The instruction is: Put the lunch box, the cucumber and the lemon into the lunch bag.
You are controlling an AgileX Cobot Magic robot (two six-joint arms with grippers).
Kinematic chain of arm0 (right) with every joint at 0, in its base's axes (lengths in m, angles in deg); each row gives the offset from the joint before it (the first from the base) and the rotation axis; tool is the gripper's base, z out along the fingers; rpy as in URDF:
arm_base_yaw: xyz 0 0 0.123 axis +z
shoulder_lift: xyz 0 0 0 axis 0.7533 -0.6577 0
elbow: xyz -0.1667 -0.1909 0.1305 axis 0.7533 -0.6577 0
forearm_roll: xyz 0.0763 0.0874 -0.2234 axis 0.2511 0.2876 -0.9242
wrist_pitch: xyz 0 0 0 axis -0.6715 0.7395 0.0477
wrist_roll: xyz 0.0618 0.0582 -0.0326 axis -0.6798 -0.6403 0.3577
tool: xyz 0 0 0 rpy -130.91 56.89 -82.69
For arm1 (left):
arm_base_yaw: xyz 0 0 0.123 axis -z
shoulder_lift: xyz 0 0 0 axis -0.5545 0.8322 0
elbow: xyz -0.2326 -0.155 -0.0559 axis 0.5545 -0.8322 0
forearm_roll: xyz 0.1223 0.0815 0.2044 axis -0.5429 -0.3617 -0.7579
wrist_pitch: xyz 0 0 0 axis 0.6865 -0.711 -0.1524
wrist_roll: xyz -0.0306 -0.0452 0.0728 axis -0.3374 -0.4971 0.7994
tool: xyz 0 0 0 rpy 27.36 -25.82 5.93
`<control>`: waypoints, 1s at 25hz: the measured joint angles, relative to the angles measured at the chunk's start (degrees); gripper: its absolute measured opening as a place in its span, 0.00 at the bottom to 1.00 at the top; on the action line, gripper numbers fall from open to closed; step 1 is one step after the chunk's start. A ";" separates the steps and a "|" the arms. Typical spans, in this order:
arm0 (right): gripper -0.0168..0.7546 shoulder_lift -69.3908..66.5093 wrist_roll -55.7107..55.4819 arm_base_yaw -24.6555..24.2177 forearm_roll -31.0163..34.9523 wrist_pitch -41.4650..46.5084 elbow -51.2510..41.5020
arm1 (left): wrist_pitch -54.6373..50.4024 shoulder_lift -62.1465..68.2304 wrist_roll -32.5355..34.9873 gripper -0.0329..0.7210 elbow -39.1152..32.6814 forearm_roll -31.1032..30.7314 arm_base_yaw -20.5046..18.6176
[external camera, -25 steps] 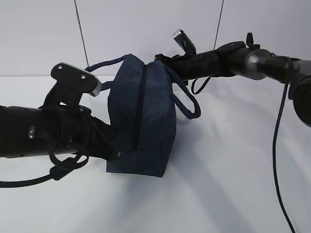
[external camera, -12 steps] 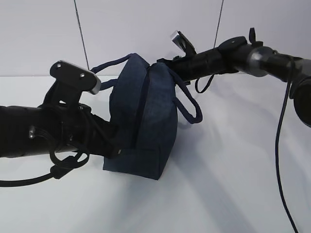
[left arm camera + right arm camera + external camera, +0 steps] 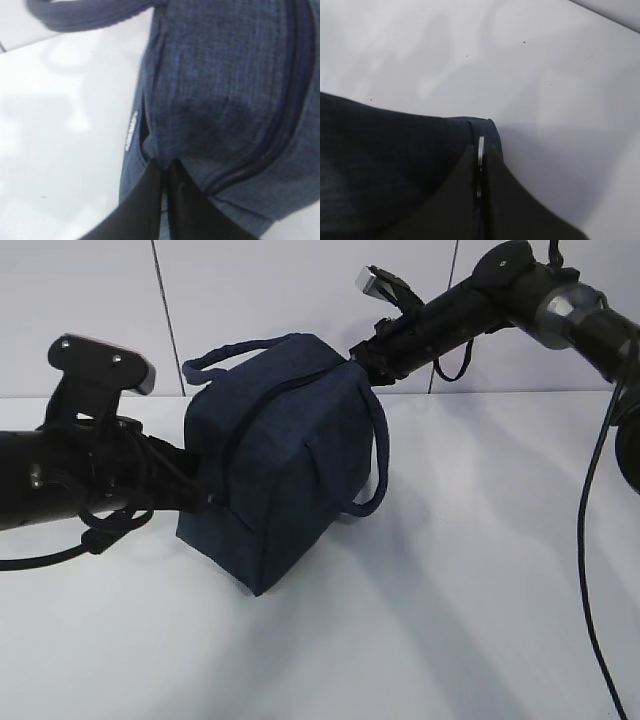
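I am gripping the bag [image 3: 280, 465] from both sides, and it is tilting on the table [image 3: 450, 620] with one bottom edge raised, so the main risk is a slip: if my left gripper [image 3: 165, 175] is losing its pinch of fabric, the bag is tipping over or swinging off the right one. Pulling too hard could also be jerking the fabric [image 3: 480, 150] out of my right gripper [image 3: 480, 167]. My left fingers are clenched on a fold of the bag's side beside the zipper; my right fingers are pressed together on the fabric at the bag's top corner. Box, cucumber and lemon are not visible anywhere.
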 joint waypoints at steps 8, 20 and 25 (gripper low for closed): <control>0.00 0.22 -2.56 0.01 -0.69 0.55 0.13 | 10.07 0.38 0.22 0.04 0.00 2.41 -4.73; 0.00 1.62 -8.35 0.65 -1.53 0.68 0.13 | 18.21 4.06 0.35 0.04 0.00 3.36 -5.75; 0.00 1.62 -16.39 0.89 -5.63 0.68 0.13 | 17.45 3.14 4.20 0.17 0.00 3.44 -5.86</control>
